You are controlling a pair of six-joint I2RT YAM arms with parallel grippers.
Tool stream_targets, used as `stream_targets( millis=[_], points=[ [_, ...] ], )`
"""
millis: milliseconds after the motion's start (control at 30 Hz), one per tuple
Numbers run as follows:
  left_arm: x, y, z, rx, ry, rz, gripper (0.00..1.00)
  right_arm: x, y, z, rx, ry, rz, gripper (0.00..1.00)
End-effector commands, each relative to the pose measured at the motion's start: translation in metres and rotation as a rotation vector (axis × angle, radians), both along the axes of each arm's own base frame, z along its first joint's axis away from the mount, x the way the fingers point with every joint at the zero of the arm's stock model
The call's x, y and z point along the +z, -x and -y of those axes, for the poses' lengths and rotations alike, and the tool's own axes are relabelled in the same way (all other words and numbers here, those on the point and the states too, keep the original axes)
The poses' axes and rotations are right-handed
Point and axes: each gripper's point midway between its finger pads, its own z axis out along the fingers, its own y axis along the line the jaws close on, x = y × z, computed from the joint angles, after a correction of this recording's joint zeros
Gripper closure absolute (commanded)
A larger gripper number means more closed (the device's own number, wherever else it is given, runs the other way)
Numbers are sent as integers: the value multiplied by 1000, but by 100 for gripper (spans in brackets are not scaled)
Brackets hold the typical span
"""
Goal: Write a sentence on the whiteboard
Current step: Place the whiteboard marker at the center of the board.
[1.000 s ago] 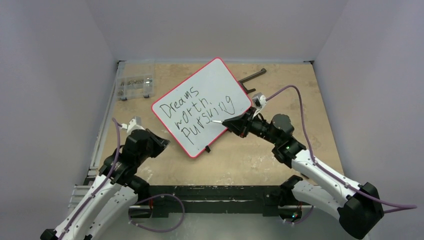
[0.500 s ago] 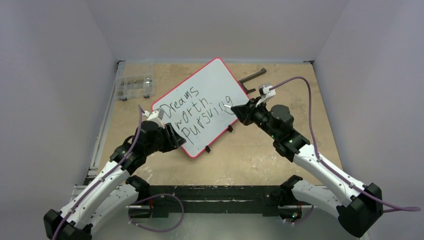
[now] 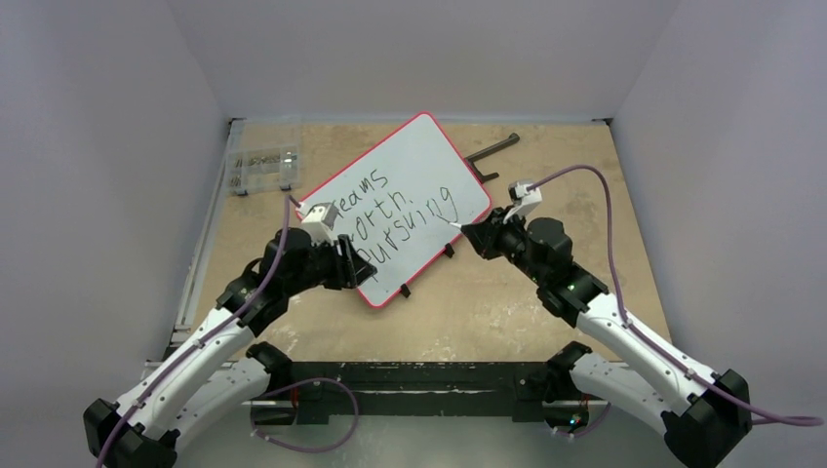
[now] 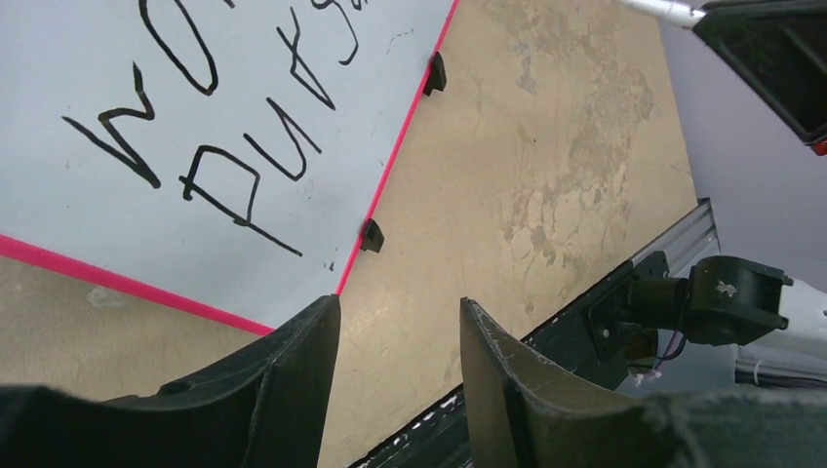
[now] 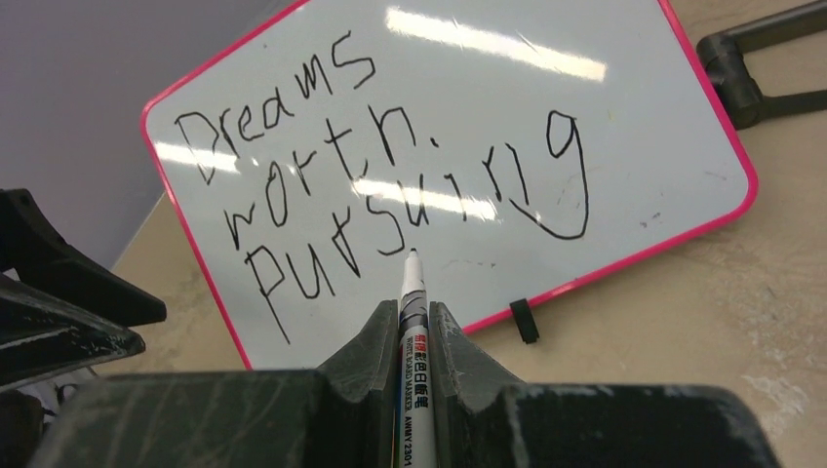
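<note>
The whiteboard (image 3: 421,154), white with a red rim, lies tilted on the table. The sentence (image 3: 402,216) runs across it in three black lines, "Dreams worth pursuing" (image 5: 375,180). My right gripper (image 3: 475,237) is shut on a white marker (image 5: 413,285). It hovers at the board's right edge, with the marker tip pointing at the last line; whether the tip touches, I cannot tell. My left gripper (image 3: 353,265) is over the board's near-left corner and hides the start of each line. It is open (image 4: 399,300), with only table between its fingers.
Two small black clips (image 3: 405,291) sit on the board's near edge. A clear plastic box (image 3: 263,168) stands at the back left. A black stand (image 3: 492,151) lies behind the board's right corner. A black rail (image 3: 419,375) runs along the table's near edge.
My left arm has reached forward to the board's near-left corner, and its gripper has opened. My right gripper has moved to the right with the marker.
</note>
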Motion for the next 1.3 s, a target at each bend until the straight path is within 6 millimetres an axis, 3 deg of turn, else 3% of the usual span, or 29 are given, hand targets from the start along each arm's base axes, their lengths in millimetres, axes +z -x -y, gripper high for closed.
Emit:
stream_targets(
  millis=[0, 167, 300, 533, 833, 933, 1133, 1167, 1267],
  points=[
    [33, -8, 16, -94, 34, 126, 51, -23, 19, 3, 32, 5, -68, 100],
    [34, -13, 24, -169, -15, 155, 47, -64, 49, -7, 148, 12, -237, 100],
    [35, -18, 27, -172, -16, 162, 47, -91, 62, -18, 166, -127, -342, 100],
    [31, -14, 29, -177, 4, 147, 47, -130, 58, -25, 84, -348, -454, 100],
    [23, -10, 24, -167, -3, 138, 47, -147, 43, -30, 61, -420, -466, 99],
    [21, -10, 24, -167, -3, 137, 47, -148, 41, -32, 80, -414, -461, 62],
    [20, -11, 24, -169, -11, 137, 48, -159, 43, -27, 70, -362, -481, 7],
    [21, -12, 24, -169, -12, 139, 47, -160, 43, -24, 62, -348, -480, 2],
    [23, -13, 24, -169, -18, 146, 47, -162, 38, -11, -7, -272, -466, 1]
  ],
)
